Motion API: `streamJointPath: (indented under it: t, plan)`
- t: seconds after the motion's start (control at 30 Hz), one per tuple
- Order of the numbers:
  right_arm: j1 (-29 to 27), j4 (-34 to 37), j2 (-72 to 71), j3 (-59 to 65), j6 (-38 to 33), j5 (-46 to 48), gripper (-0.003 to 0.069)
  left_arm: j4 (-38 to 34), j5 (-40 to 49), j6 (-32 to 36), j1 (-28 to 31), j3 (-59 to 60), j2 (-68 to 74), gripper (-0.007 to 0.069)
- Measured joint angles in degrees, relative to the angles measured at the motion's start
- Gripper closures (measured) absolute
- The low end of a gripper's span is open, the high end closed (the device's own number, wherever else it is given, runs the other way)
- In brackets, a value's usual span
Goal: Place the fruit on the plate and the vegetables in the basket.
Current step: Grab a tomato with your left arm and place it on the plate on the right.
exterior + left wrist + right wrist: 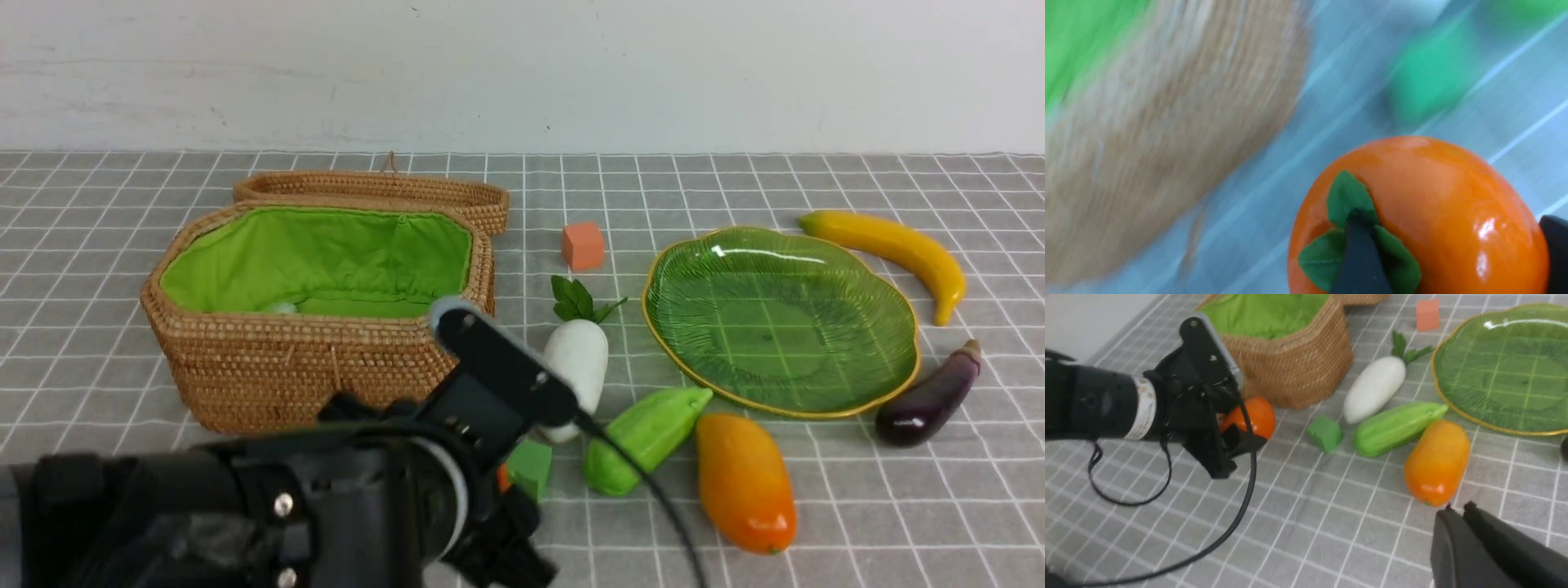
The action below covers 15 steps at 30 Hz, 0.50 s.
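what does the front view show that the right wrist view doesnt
Only the front view: the banana, and the eggplant whole.
Only the right wrist view: the right claw's fingertips, and the persimmon's round side below the left claw.
Both: the basket, plate, radish, gourd, mango, orange cube and green cube.
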Motion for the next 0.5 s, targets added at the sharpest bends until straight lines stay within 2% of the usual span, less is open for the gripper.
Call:
streamJointPath:
  t: [0.17, 0.27, 0.4, 0.5]
  plan:
    - [0.0, -8.21, 0.1, -1.19, 6.47, 1.07, 0.0622, -5.86, -8.33, 9.0, 1.09, -14.41, 6.75, 0.0139]
    - [0.0, -12.65, 0.1, -3.18, 9.19, 3.31, 0.0623, -7.63, -10.75, 11.63, 2.23, -22.69, 13.51, 0.0139]
    - [0.0, -14.25, 0.1, -5.34, 10.5, 5.58, 0.062, -9.5, -11.38, 15.18, 4.04, -39.44, 28.18, 0.0139]
    - [0.0, -14.25, 0.1, -5.45, 10.52, 6.08, 0.0615, -9.8, -10.67, 16.46, 4.24, -47.34, 34.85, 0.0139]
